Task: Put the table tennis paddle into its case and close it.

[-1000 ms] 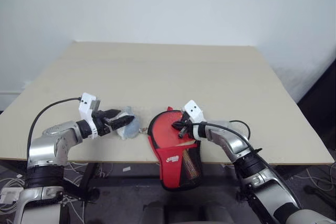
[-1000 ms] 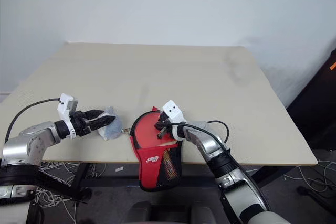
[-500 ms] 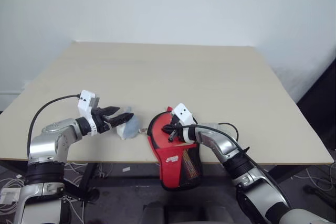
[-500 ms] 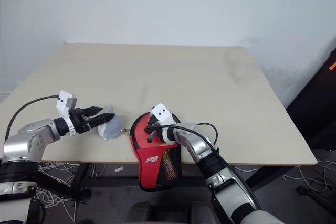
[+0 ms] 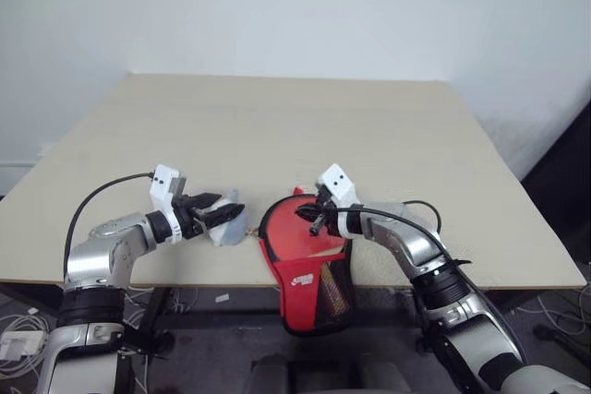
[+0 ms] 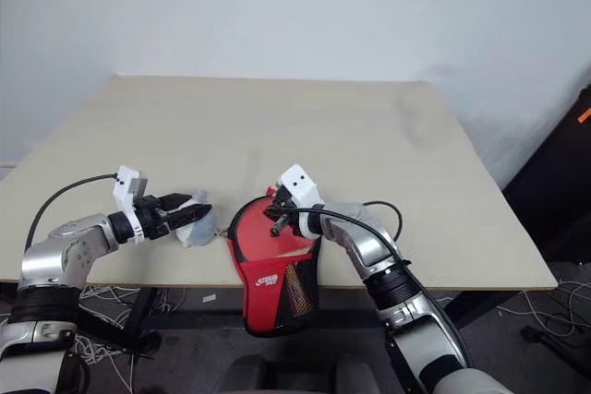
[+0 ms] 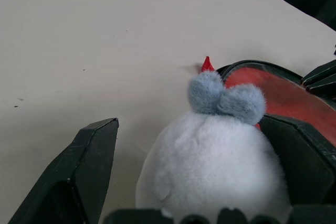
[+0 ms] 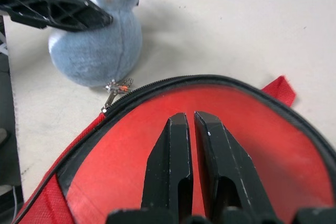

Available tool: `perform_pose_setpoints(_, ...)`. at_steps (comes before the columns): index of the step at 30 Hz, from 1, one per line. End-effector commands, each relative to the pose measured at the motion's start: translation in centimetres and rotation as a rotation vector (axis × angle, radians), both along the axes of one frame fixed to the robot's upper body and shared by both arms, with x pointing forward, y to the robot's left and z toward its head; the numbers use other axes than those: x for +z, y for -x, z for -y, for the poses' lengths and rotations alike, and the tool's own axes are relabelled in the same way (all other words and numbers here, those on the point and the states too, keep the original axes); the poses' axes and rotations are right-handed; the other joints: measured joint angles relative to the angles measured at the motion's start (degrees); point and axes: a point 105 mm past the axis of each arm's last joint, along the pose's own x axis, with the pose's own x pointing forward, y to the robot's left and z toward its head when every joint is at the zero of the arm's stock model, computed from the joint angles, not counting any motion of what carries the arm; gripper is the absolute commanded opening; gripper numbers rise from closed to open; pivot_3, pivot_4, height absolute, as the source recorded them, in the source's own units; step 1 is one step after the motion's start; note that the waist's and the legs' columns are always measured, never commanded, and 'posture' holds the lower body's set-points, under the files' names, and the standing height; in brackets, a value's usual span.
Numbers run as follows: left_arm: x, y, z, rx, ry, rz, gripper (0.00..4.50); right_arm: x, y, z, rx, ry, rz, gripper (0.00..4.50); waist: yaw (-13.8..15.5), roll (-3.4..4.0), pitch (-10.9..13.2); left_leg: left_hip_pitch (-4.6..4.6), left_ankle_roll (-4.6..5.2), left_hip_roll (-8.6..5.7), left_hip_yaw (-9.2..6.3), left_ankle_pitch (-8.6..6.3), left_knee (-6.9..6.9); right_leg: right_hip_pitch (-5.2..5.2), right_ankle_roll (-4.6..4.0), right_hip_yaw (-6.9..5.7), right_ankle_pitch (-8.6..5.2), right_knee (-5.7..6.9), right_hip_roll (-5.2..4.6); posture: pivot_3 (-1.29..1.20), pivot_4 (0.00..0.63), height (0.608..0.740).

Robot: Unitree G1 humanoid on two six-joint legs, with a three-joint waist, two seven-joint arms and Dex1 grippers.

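The red case (image 5: 300, 244) with a black zip edge lies at the table's front edge, its mesh-pocket end hanging over the edge. The paddle is in the case. My right gripper (image 5: 312, 219) hovers just above the case's round part, shut with nothing between its fingers (image 8: 178, 129). To the left of the case sits a small white fluffy wad (image 5: 227, 226) with grey ears, joined to the zip by a metal clasp (image 8: 116, 87). My left gripper (image 5: 224, 215) stands open with a finger (image 7: 89, 156) on each side of the wad.
The pale wooden table (image 5: 277, 126) stretches wide behind the case up to a white wall. Its front edge (image 5: 185, 280) runs just under both grippers. Cables lie on the floor below.
My right gripper, still shut, has lifted a little off the case's red face. The left gripper has stayed open around the fluffy wad.
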Motion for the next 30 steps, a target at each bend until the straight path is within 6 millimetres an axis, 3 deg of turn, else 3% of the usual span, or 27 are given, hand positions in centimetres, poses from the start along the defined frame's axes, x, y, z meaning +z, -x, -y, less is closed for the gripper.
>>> perform_pose_setpoints(1,-0.3,0.0,-0.1,0.005,-0.007,-0.006,4.5,0.0,0.0,0.9,-0.01,-0.006,-0.004,0.27,0.0,-0.01,0.0,0.0,0.0,0.0,0.01,0.0,0.0,0.0,0.0,0.01,0.0,0.0,0.0,0.0,0.0,0.74)
perform_pose_setpoints(10,-1.5,0.9,-0.1,-0.001,0.002,-0.061,4.5,-2.3,0.7,1.1,-0.003,0.016,-0.078,0.27,0.0,0.0,0.0,0.02,0.0,0.01,0.02,0.0,0.0,0.0,0.04,0.01,-0.02,0.0,0.0,0.0,0.0,0.74)
perform_pose_setpoints(21,-3.4,2.0,0.9,-0.016,0.021,-0.122,4.5,-2.9,0.6,0.9,-0.009,0.025,-0.088,0.27,0.0,0.0,0.0,0.06,0.0,0.02,0.03,0.0,0.0,0.03,-0.01,0.01,0.0,0.0,0.0,0.0,0.0,0.74)
perform_pose_setpoints(30,-3.7,1.4,0.8,0.015,0.027,-0.114,4.5,-3.3,0.9,0.6,0.009,0.038,-0.093,0.27,0.0,0.01,0.0,0.08,0.0,0.03,0.04,0.0,0.0,0.04,0.0,0.01,0.0,0.0,0.01,0.0,0.0,0.74)
